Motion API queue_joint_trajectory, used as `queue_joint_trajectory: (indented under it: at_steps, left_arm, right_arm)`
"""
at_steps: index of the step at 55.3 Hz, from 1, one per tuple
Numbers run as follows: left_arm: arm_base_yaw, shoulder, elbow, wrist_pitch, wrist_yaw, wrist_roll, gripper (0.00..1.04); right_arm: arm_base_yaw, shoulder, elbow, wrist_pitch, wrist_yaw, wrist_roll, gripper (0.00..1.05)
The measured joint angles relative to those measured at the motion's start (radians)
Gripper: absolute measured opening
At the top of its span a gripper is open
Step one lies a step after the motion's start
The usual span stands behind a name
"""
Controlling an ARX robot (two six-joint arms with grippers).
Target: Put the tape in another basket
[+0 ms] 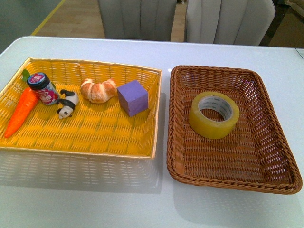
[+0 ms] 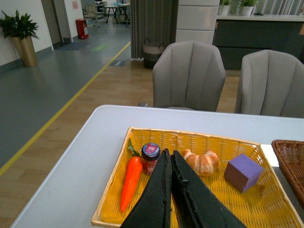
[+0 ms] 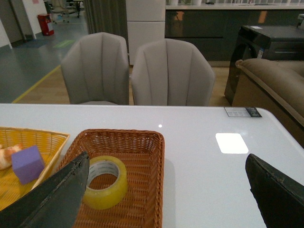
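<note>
Neither arm shows in the front view. Left gripper (image 2: pixel 171 159) hangs above the yellow tray (image 1: pixel 142 152), fingers pressed together, nothing between them. Right gripper (image 3: pixel 166 190) sits high over the table (image 3: pixel 204 156), fingers spread wide, empty; both cut off by the frame edge. Tape (image 1: pixel 213 115) lies flat inside the basket (image 1: pixel 183 173), toward its far left part, core ring facing up. Tray holds carrot (image 1: pixel 20 111), jar (image 1: pixel 42 88), panda (image 1: pixel 68 103), croissant (image 1: pixel 98 90), purple block (image 1: pixel 133 97). In the left wrist view the panda is hidden behind the fingers, and the basket is cut off at the edge. Jar label unreadable.
</note>
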Motion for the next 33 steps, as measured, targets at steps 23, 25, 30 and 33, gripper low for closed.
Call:
queue_joint_trajectory:
  at_steps: [23, 25, 30, 33]
  left_arm:
    - [0.0, -0.002, 0.0, -0.002, 0.0, 0.0, 0.5]
    - [0.0, -0.002, 0.0, -0.002, 0.0, 0.0, 0.55]
    - [0.0, -0.002, 0.0, -0.002, 0.0, 0.0, 0.73]
    - [0.0, -0.002, 0.0, -0.002, 0.0, 0.0, 0.84]
  right_arm:
    - [0.0, 0.0, 0.0, 0.0, 0.0, 0.0, 0.96]
    - [0.0, 0.0, 0.0, 0.0, 0.0, 0.0, 0.96]
    - [0.0, 0.0, 0.0, 0.0, 0.0, 0.0, 0.96]
    - [0.0, 0.0, 0.0, 0.0, 0.0, 0.0, 0.96]
